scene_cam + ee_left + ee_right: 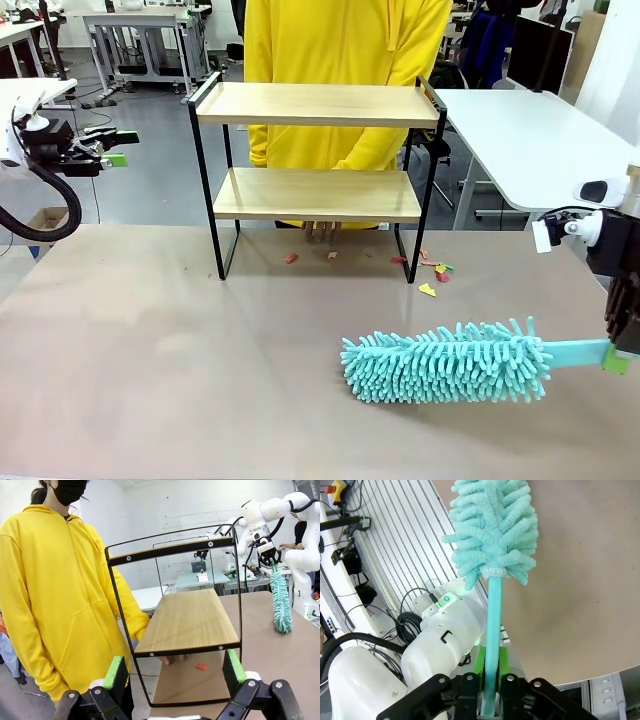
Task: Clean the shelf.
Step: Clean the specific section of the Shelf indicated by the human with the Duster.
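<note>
Shelf (318,104) stands on the table (150,380), just before a person (340,40) in yellow. We note the right gripper (617,358), right of and nearer than the shelf, pinching a teal duster (450,362) by its handle. Left gripper (112,152), left of the shelf, fingers spread, holding nothing. Coloured scraps (432,272) lie by the shelf's right legs.

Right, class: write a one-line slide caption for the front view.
Right end effector grips a teal duster in front of the two-tier shelf.

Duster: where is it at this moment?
In the front view the teal duster is over the right half of the table, on the robot's side of the shelf, its handle clamped in the right end effector.
</note>
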You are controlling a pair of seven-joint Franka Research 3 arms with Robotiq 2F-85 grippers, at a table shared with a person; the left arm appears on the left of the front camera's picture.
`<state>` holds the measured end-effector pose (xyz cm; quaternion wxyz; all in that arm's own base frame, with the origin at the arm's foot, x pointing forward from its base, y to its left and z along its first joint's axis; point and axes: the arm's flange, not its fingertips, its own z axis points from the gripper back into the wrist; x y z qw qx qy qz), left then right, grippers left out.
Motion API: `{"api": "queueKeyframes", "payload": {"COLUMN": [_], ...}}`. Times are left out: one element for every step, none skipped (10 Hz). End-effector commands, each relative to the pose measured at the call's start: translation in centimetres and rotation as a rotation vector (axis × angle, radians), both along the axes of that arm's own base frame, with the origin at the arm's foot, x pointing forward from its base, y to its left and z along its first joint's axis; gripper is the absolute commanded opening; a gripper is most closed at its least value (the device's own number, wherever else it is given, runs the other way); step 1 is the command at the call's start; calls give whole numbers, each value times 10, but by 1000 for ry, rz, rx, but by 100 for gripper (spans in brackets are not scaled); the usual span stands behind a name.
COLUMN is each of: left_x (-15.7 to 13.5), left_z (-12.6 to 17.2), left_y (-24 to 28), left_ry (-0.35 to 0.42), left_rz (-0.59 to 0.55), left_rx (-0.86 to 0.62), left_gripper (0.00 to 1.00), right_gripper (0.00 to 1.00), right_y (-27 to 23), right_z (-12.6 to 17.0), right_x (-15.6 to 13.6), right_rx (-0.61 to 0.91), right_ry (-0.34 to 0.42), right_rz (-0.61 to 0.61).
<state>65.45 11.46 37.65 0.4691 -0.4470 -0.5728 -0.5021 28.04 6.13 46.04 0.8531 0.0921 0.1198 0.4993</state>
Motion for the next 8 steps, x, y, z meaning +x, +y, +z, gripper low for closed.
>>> {"api": "queueKeyframes", "payload": {"left_x": [-2, -2, -2, -2, -2, -2, -2, -2], "left_z": [4, 4, 4, 4, 4, 4, 4, 4], "left_y": [0, 0, 0, 0, 0, 0, 0, 0], "left_ry": [-4, -4, -4, -4, -4, -4, -4, -4], "left_rz": [-2, -2, -2, -2, -2, -2, -2, -2], "left_rx": [1, 1, 1, 1, 1, 1, 1, 1], "left_gripper": [100, 100, 100, 100, 100, 100, 100, 100], "right_gripper": [13, 13, 13, 13, 13, 13, 13, 13], "right_y": [1, 1, 1, 1, 1, 1, 1, 1], "right_z": [0, 0, 0, 0, 0, 0, 0, 0], "right_x": [-2, -2, -2, -2, -2, -2, -2, -2], "right_rx": [2, 2, 2, 2, 2, 2, 2, 2], "right_ry": [-1, -1, -1, -1, -1, -1, -1, -1], "right_rz": [8, 8, 8, 8, 8, 8, 8, 8]}}
